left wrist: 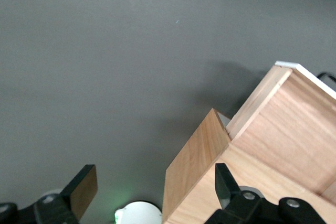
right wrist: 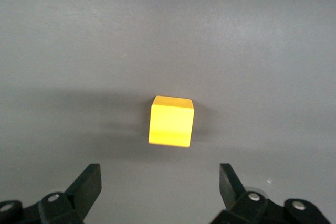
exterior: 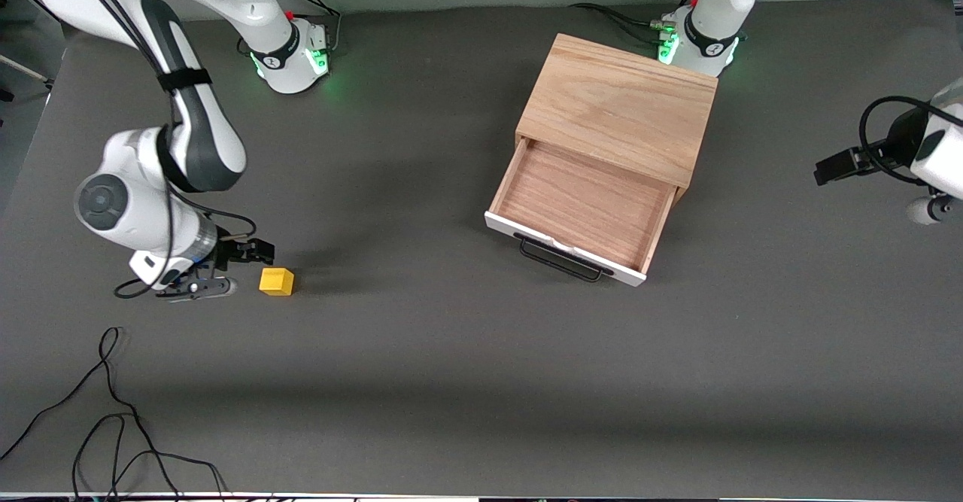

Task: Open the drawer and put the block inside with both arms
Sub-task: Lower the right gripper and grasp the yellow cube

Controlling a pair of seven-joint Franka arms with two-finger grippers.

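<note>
Drawer (exterior: 583, 205) pulled out of oak box (exterior: 621, 107), tray bare, white front panel and black bar handle (exterior: 563, 257) facing the front camera. Box set just in front of the left arm's base (exterior: 696, 43), drawer end nearer the camera than the box top.

Block (exterior: 276, 281): small yellow cube, flat on the grey table (exterior: 481, 381), toward the right arm's end, well apart from the drawer. Not in the drawer, not held.

Right gripper (exterior: 226, 269) hovering well above the table, just beside the block on the side away from the drawer, not touching it. Fingers (right wrist: 86, 184) spread wide in the right wrist view, nothing between them, block (right wrist: 171, 121) ahead of the tips with clear table showing in between.

Left gripper (exterior: 843, 167) up in the air at the left arm's end of the table, well apart from the box, waiting. Fingers (left wrist: 84, 190) spread apart in the left wrist view, holding nothing; box corner (left wrist: 197, 174) and pulled-out drawer (left wrist: 286, 129) seen below it there.

Loose black cable (exterior: 113, 419) looped on the table near the front camera, at the right arm's end.
</note>
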